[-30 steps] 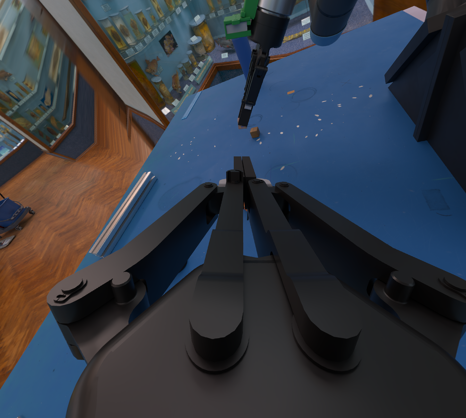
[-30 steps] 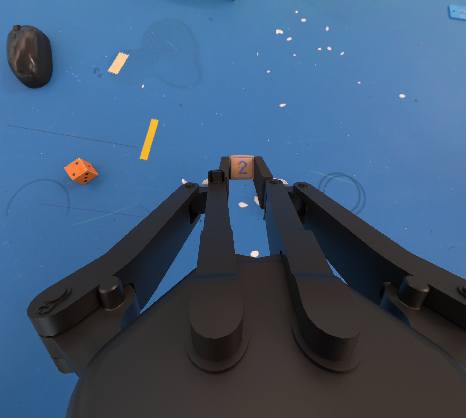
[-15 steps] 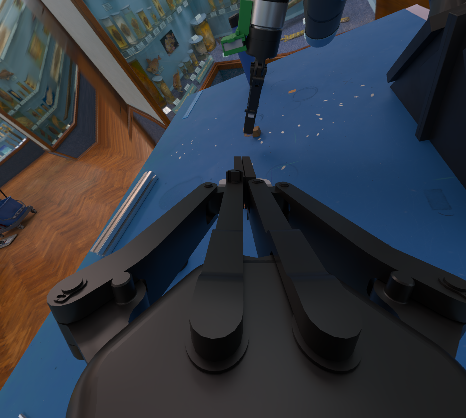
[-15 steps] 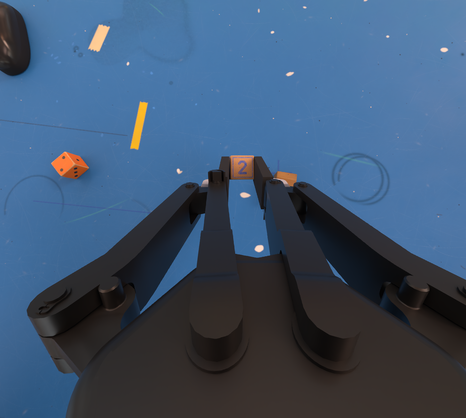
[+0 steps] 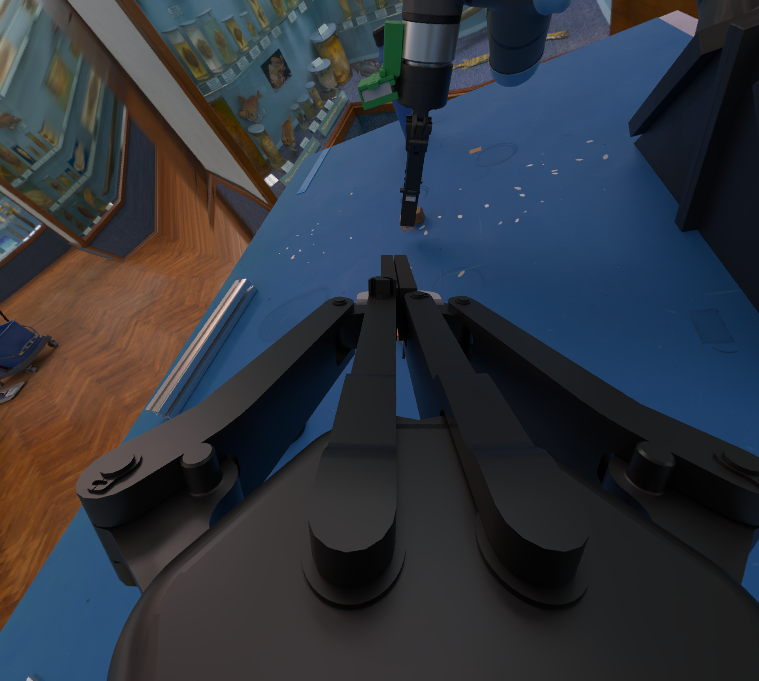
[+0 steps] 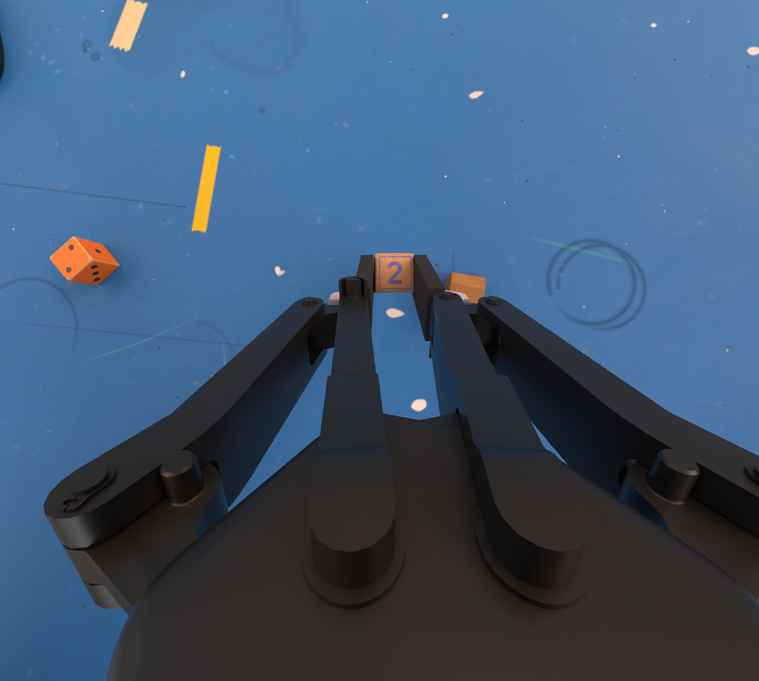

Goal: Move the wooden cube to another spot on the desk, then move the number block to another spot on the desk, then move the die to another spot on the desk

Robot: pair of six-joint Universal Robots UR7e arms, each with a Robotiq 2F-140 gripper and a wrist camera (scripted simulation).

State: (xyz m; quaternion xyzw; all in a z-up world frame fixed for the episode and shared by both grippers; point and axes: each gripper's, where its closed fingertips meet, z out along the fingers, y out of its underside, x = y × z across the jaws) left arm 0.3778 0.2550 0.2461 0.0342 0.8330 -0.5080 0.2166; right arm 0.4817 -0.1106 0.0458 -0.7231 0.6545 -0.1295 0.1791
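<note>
**Number block held low beside the wooden cube**

The blue desk (image 6: 534,151) carries all items. The left gripper (image 5: 393,267) is idle above it, jaws closed on nothing. The right gripper (image 6: 393,271) has its jaws clamped on two opposite side faces of the number block (image 6: 393,272), numbered face toward the camera.

The orange die (image 6: 84,260) lies at 9 o'clock of the held block, well apart. The wooden cube (image 6: 466,285) rests on the desk at 3 o'clock, just beside the outer jaw; contact cannot be determined.

Handling, as judged: the block is rigid, light and flat-sided, so a grip on parallel faces near mid-height should hold. The smooth faces may slip under a weak clamp.

Compared with one second ago, the right gripper has descended toward the desk. The cube was then hidden in the right wrist view; it now shows beside the jaw. The aluminium rail has left that view. The left gripper is unchanged.
</note>
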